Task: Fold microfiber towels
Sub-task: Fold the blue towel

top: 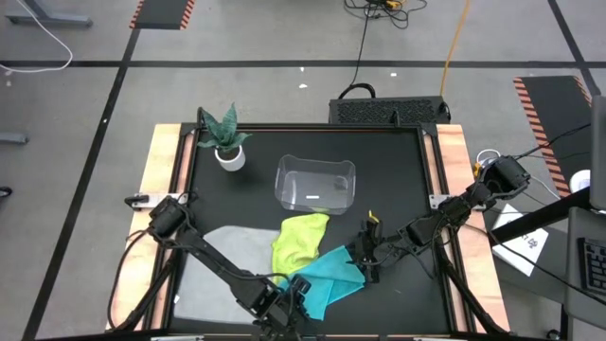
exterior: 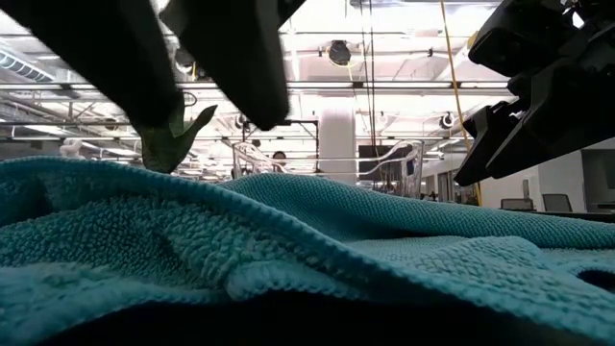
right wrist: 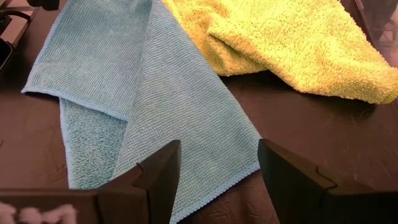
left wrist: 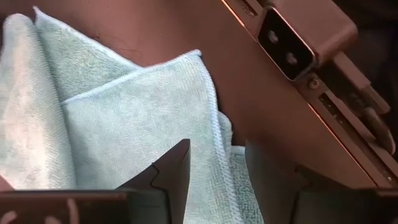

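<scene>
The teal towel (top: 327, 277) lies crumpled near the table's near edge, partly folded over itself (right wrist: 155, 87). The yellow-green towel (top: 298, 242) lies bunched just beyond it, its near end under the teal one. The light grey towel (top: 218, 270) lies flat to the left. My left gripper (left wrist: 217, 162) is open over the teal towel's near left edge (left wrist: 211, 124), with a finger on either side of that edge. The low view shows its fingers (exterior: 183, 67) clear above the cloth. My right gripper (right wrist: 217, 165) is open above the teal towel's right corner.
A clear plastic bin (top: 315, 185) stands at the table's middle, beyond the towels. A small potted plant (top: 227, 144) sits at the far left. The table's black metal frame (left wrist: 311, 81) runs close by my left gripper at the near edge.
</scene>
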Available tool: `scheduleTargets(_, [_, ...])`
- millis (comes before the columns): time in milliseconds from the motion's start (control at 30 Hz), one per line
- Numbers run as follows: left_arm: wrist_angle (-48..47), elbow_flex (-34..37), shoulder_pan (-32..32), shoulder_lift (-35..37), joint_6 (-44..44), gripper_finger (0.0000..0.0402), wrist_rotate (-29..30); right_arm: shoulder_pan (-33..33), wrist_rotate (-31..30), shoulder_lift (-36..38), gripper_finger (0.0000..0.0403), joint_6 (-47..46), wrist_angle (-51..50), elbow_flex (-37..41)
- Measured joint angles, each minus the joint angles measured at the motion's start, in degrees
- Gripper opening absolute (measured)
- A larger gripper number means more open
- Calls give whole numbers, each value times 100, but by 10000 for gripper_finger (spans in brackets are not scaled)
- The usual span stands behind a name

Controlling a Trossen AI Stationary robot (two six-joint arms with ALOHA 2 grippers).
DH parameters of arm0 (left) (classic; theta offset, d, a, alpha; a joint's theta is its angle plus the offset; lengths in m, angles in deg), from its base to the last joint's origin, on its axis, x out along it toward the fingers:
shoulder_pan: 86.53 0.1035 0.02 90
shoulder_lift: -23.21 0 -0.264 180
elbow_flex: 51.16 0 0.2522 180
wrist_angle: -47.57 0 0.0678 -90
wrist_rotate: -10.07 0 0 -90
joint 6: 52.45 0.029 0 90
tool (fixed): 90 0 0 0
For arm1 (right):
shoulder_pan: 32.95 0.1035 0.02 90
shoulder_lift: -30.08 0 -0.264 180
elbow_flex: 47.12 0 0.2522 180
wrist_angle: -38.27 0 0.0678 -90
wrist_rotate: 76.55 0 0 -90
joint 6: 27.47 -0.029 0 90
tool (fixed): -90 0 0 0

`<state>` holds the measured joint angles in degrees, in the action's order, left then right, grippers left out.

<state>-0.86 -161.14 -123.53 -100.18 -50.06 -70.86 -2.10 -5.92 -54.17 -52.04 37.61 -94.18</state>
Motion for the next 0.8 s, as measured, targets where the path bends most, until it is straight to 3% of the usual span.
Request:
scheduleTargets(433, [-192,8,142,-289,-83,119,-1,0,0,0,208,-20,43,-2])
scheduleTargets(533, [-104,6,145,-287,49,90,1,0,0,1,208,-19,42,-2])
scheduleTargets(667, [2,6,129,-208,192,20,-51,0,0,2,208,-9,35,-2])
scheduleTargets(800, [53,6,111,36,134,13,-106,0,0,0,208,-6,44,35])
